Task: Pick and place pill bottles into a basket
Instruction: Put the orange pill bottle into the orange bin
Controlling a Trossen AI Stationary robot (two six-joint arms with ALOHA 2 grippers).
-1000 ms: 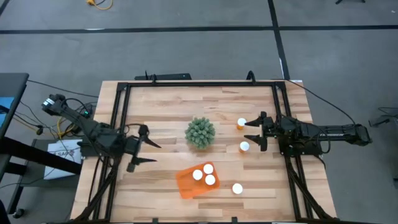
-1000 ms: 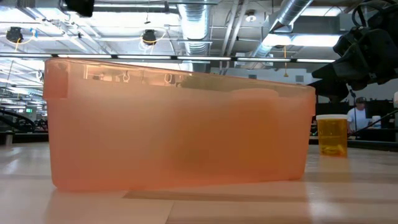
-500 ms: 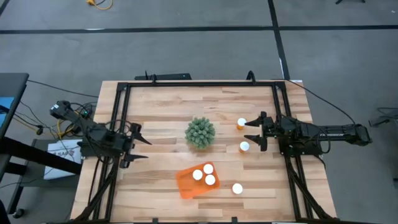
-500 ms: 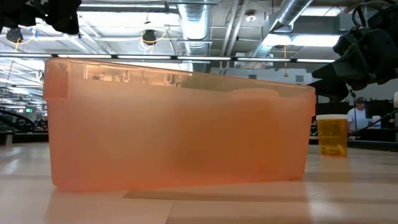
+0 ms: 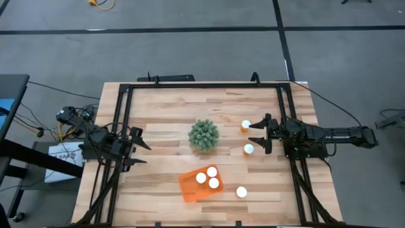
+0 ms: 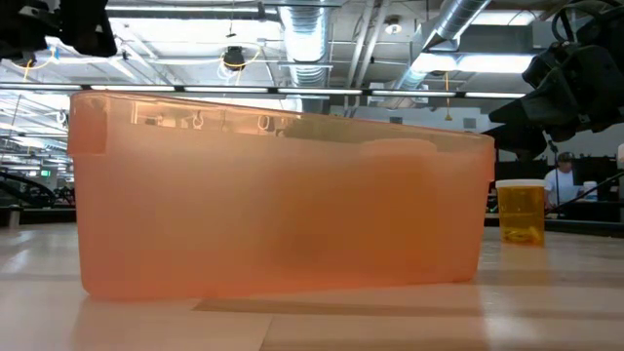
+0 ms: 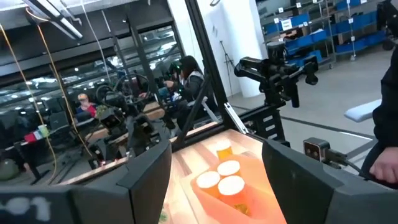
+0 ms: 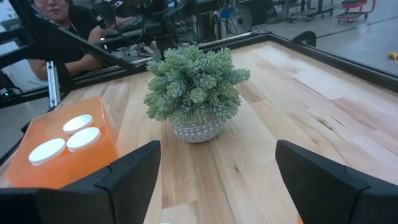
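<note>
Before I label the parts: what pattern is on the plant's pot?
The pot is grey with small white marks, shown best in the right wrist view.

I see three white-capped pill bottles [image 5: 208, 177] standing inside my tilted orange basket [image 5: 188, 188]; three more [image 5: 247, 125] stand on the table right of it, well apart.

We see a green spiky plant [image 5: 204, 135] in a patterned pot on the wooden surface [image 5: 164, 107]; a seated person [image 8: 68, 31] shows beyond its edge.
</note>
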